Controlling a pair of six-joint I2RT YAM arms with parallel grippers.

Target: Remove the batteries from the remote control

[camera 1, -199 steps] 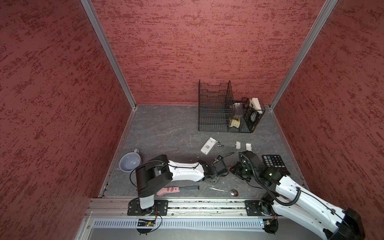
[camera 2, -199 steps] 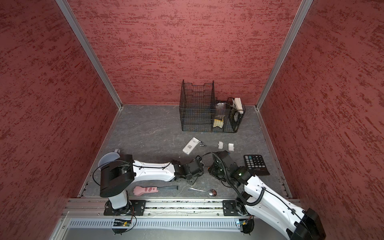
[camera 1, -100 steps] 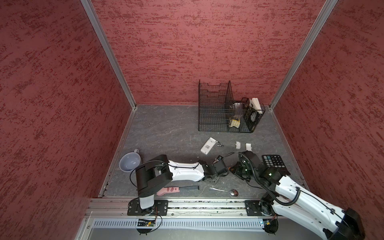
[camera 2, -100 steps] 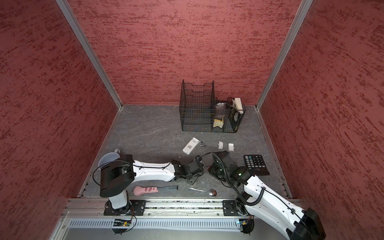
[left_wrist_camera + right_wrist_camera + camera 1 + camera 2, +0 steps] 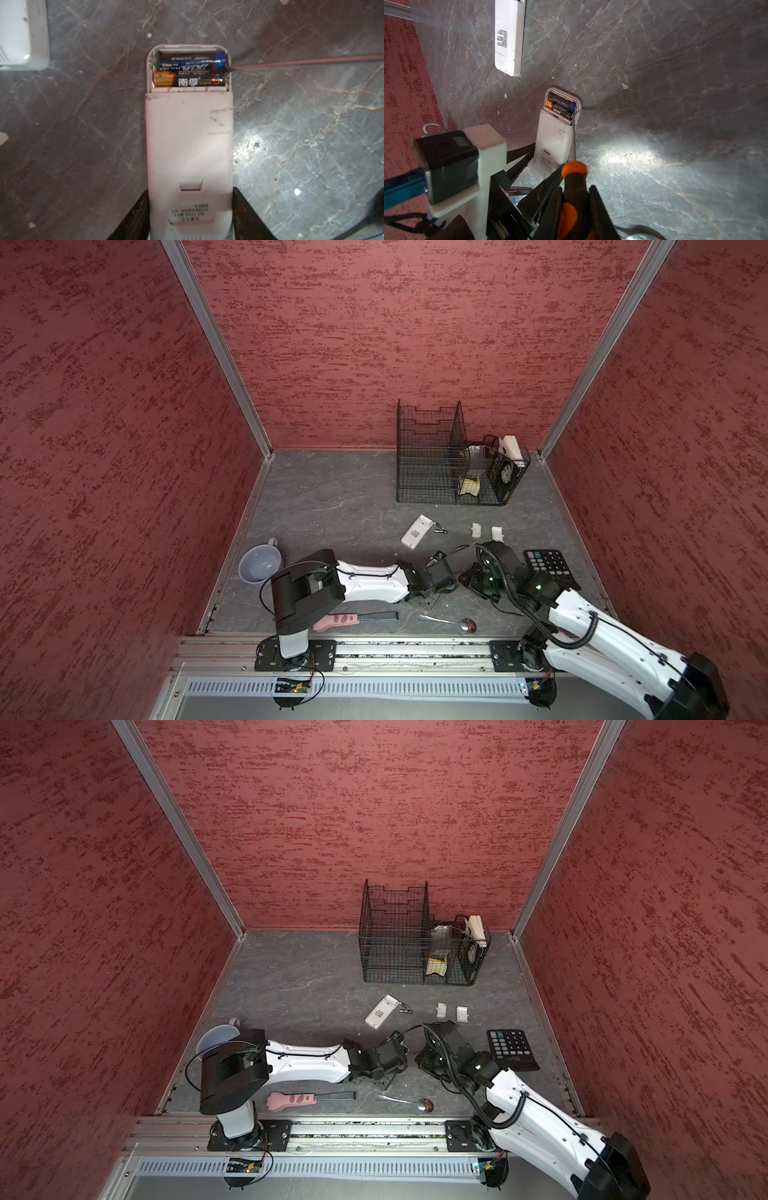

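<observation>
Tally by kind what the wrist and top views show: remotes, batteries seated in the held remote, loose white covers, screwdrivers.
Remotes: 2
Batteries seated in the held remote: 2
Loose white covers: 2
Screwdriver: 1
Total: 7

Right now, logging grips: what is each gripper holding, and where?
Left gripper clamps the remote at its label end; right gripper grips the screwdriver by its handle.

A lab test cell: red textured walls (image 5: 374, 344), aluminium frame rail (image 5: 395, 649), grey tabletop (image 5: 332, 497).
</observation>
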